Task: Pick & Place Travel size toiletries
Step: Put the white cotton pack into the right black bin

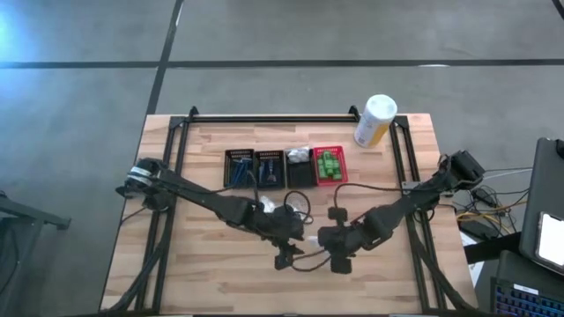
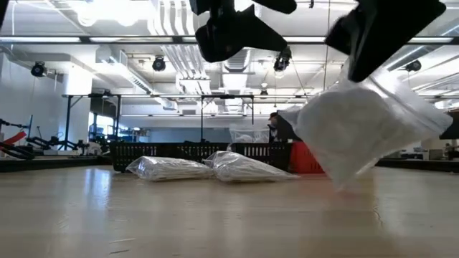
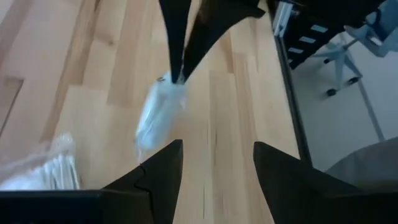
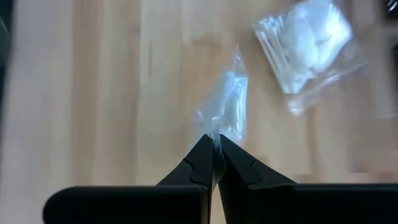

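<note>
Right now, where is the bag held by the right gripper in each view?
High: bag low centre, between the grippers, barely visible.
Low: bag hanging at right.
Left wrist: bag centre-left.
Right wrist: bag centre.
Landmark: right gripper pinching its edge.

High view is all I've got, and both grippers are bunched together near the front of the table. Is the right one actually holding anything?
Observer: Yes. The right gripper is shut on the top edge of a clear packet with something white inside.
Operator: Is it off the table?
Observer: In the low view the packet hangs tilted, apparently clear of the tabletop.
Operator: And the left gripper?
Observer: The left gripper is open and empty, pointing toward the packet.
</note>
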Robot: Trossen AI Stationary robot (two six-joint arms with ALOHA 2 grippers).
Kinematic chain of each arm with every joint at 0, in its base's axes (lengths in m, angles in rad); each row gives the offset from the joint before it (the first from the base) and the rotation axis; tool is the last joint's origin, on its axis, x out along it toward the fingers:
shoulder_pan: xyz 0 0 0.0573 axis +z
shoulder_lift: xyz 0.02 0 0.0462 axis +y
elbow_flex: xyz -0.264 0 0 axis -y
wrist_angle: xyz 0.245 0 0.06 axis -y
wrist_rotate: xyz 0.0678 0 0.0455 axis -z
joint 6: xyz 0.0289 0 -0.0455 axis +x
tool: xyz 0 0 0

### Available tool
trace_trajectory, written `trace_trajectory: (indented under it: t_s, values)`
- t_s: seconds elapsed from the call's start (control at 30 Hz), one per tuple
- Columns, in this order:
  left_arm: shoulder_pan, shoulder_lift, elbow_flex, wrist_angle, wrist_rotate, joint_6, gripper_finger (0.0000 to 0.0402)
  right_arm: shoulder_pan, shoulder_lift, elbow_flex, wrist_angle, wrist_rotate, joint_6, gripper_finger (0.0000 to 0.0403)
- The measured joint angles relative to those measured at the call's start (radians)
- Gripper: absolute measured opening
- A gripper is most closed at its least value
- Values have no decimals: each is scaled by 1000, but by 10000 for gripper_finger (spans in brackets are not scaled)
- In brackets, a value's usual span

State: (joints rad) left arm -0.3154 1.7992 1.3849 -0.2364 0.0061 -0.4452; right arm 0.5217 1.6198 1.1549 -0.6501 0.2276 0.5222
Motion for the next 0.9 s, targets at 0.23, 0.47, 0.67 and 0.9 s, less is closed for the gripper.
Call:
trace_trajectory:
  t_s: [0.23, 0.47, 0.67, 0.9]
  values:
    - [7, 0, 0, 0, -1, 77, 202, -2, 85, 202, -163, -7, -255, 9]
    - [8, 0, 0, 1, -12, 83, 202, -9, 166, 329, -250, -16, -360, 8]
    - [8, 6, 0, 3, -11, 83, 202, -21, 190, 375, -258, -16, -414, 8]
    - [6, 25, 0, 9, -4, 80, 202, -42, 191, 396, -260, -16, -401, 8]
